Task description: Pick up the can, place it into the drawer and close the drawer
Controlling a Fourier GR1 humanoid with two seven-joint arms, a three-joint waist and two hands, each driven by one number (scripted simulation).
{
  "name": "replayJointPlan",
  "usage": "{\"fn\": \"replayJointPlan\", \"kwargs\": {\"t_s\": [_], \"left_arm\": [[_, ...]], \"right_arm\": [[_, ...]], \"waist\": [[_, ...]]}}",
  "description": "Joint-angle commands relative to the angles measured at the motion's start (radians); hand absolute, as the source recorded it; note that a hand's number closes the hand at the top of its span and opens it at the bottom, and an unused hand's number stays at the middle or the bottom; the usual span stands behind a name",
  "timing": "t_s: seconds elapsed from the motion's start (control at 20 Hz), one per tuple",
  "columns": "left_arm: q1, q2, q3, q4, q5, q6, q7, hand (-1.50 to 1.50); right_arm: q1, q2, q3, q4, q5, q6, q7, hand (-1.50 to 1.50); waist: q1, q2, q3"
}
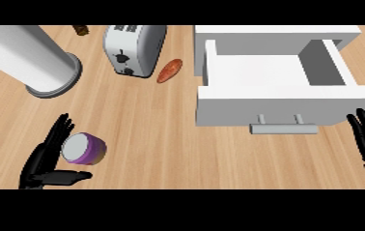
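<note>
A purple can (84, 149) with a pale silver top stands on the wooden counter at the lower left. My left hand (47, 158) is beside it on its left, fingers straight and thumb stretched out below the can, not closed on it. The white drawer (274, 105) is pulled open at the upper right, its inside bare, with a grey handle (283, 127) on its front. My right hand (357, 134) shows only as straight fingers at the right edge, just right of the drawer front, holding nothing.
A silver toaster (133, 49) stands at the top centre, with an orange-brown food item (170, 70) lying to its right. A large white cylinder on a grey base (37, 61) occupies the top left. A small dark object (82, 30) lies at the top edge.
</note>
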State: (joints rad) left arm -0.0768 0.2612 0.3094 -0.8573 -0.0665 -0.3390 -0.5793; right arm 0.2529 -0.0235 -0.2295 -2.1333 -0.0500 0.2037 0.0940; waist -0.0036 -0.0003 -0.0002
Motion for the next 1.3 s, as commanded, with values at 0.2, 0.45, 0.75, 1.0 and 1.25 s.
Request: {"fn": "replayJointPlan", "kwargs": {"t_s": [0.2,0.45,0.75,1.0,1.25], "left_arm": [[-0.029,-0.026,-0.035,-0.034,0.016,0.033,0.067,-1.5],[-0.03,-0.024,-0.052,0.006,0.014,0.027,0.012,-1.5],[-0.085,-0.04,-0.08,0.066,-0.003,0.045,-0.001,-1.5],[-0.107,-0.072,-0.101,0.039,0.018,0.035,0.013,1.5],[-0.092,-0.068,-0.097,0.113,0.032,-0.026,-0.093,1.5]], "right_arm": [[0.001,-0.033,-0.04,-0.032,-0.041,0.006,0.037,-1.5],[-0.04,-0.039,-0.047,-0.021,-0.056,0.009,0.065,-1.5],[-0.06,-0.032,-0.048,0.02,-0.06,0.001,0.044,-1.5],[0.013,-0.008,-0.033,-0.033,-0.054,0.023,0.013,-1.5],[-0.029,-0.016,-0.028,0.023,-0.05,0.005,-0.003,-1.5]], "waist": [[0.001,-0.001,0.0],[0.001,0.0,0.0],[0.001,0.0,0.0],[-0.001,0.0,0.0],[-0.001,0.002,0.0]]}}
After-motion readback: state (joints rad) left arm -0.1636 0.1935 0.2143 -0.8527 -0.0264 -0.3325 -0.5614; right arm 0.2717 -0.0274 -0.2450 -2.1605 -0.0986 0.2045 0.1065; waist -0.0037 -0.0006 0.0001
